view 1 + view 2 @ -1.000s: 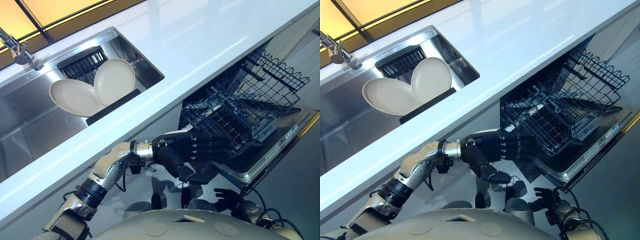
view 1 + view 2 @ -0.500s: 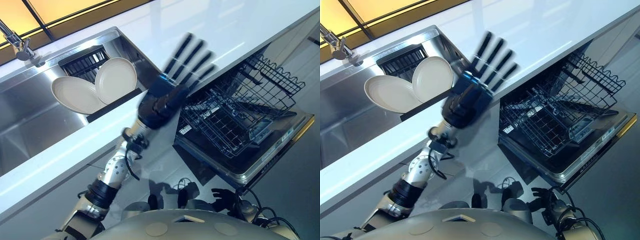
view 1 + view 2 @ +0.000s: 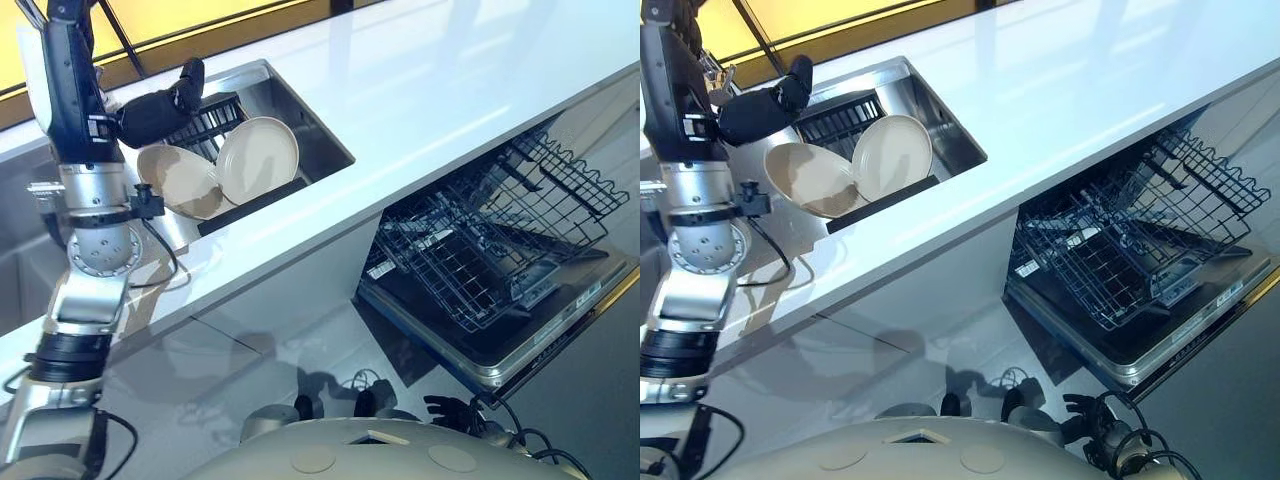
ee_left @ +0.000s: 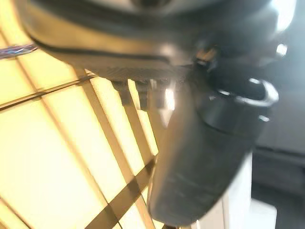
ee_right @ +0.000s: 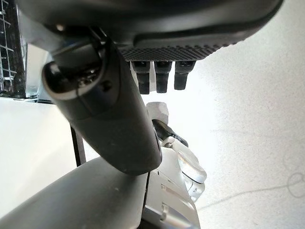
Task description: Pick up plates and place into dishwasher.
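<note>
Two cream plates lean on edge in a black rack inside the steel sink [image 3: 318, 135]: the right plate [image 3: 258, 158] faces me, and the left plate [image 3: 178, 180] lies tilted behind it. My left hand [image 3: 62, 75] is raised at the far left above the sink. It is open, and its thumb [image 3: 160, 100] reaches toward the left plate without touching it. In the left wrist view the thumb [image 4: 200, 162] stands out before a yellow window. My right hand [image 3: 1087, 408] hangs low by the dishwasher, open and holding nothing.
A white countertop [image 3: 430, 90] runs across the view. Below it at the right the dishwasher door [image 3: 545, 330] lies open, with the dark wire rack [image 3: 480, 245] pulled out over it. A yellow-lit window with dark bars lies behind the sink.
My left arm has swung up from in front of the dishwasher, past the counter edge, to above the sink's left side. The plates have not moved. The camera has shifted slightly.
</note>
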